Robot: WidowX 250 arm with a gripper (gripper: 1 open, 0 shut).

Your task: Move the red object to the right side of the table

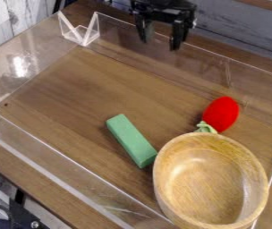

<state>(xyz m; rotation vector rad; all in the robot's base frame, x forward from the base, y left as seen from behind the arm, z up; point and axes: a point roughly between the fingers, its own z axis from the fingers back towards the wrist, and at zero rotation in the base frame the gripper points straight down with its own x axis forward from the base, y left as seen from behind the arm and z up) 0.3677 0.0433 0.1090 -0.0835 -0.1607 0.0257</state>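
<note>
arm above jaws (160, 36) cut off; red object (221, 113) leafy end behind bowl (210, 187) rim.

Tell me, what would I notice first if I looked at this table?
Probably the big wooden bowl at the front right corner of the table, with the red object right behind its rim. A green block lies flat just left of the bowl. At the far edge the black gripper hangs with its jaws open, holding nothing.

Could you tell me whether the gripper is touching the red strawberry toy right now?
Apart. The camera view shows the gripper open at the table's far edge, with bare wood between it and the red strawberry toy.
</note>
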